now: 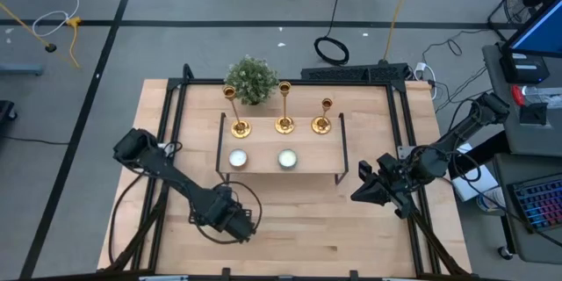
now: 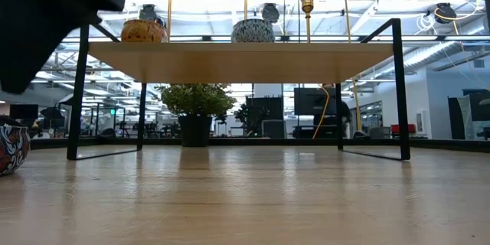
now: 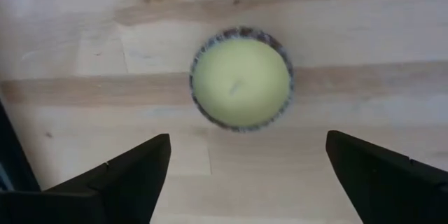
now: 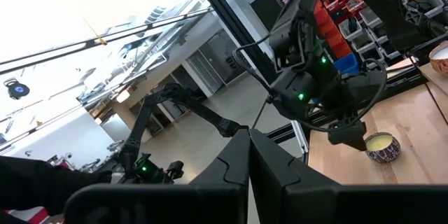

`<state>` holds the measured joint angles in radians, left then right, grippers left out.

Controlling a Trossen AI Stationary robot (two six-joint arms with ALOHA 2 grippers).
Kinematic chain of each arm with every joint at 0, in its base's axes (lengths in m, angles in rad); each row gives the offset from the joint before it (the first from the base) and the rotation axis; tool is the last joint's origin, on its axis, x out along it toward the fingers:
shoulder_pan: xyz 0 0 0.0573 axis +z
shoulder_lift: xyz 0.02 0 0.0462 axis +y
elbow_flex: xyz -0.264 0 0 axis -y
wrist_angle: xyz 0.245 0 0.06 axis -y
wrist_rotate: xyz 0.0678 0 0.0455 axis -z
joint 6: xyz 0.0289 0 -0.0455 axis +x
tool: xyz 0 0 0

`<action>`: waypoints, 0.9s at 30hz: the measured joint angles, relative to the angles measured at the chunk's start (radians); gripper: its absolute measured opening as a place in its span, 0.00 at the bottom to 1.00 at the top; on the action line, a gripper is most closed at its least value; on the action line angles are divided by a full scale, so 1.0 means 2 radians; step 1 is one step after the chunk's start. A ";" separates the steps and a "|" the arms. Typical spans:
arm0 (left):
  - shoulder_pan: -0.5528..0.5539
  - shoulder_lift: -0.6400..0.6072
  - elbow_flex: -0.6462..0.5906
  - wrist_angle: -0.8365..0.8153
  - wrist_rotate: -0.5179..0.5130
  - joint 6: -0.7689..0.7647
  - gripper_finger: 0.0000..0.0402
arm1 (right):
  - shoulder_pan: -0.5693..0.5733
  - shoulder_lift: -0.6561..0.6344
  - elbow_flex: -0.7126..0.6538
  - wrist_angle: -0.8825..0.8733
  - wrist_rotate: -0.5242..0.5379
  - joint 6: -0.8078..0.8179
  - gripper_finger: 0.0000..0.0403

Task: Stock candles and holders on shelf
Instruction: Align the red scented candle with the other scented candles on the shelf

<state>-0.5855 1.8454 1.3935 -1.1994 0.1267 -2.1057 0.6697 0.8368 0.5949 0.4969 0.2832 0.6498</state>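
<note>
Shelf (image 1: 281, 174), the low light-wood board on black legs, already carries three gold candlesticks (image 1: 284, 125) along its back edge and two squat round candles (image 1: 238, 159) along the front. The third, a yellowish candle in a patterned cup (image 3: 241, 80), sits on the tabletop (image 1: 307, 228) directly under my left gripper (image 3: 245, 175), whose fingers are spread wide and not touching it. I read this as the pick-up of the last candle. Next I need to lower, centre the cup between the fingers, close gently, then lift clear of the shelf edge toward the free right front spot. Right gripper (image 4: 248, 147) waits at the table's right side, fingers pressed together.
</note>
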 joint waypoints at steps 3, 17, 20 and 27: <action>0.000 0.000 -0.014 0.016 -0.008 -0.011 0.99 | 0.000 0.000 0.000 0.000 0.000 0.000 0.00; 0.010 0.000 -0.050 0.058 -0.021 -0.012 0.98 | 0.000 0.000 0.000 0.000 0.000 0.000 0.00; 0.010 0.000 -0.050 0.054 -0.021 -0.011 0.98 | 0.000 0.000 0.000 0.000 0.000 0.000 0.00; 0.010 0.000 -0.055 0.043 -0.023 -0.013 0.98 | 0.000 0.000 0.000 0.000 0.000 0.000 0.00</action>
<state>-0.5647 1.8454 1.2839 -1.1124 0.0807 -2.1316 0.6697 0.8368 0.5949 0.4969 0.2828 0.6506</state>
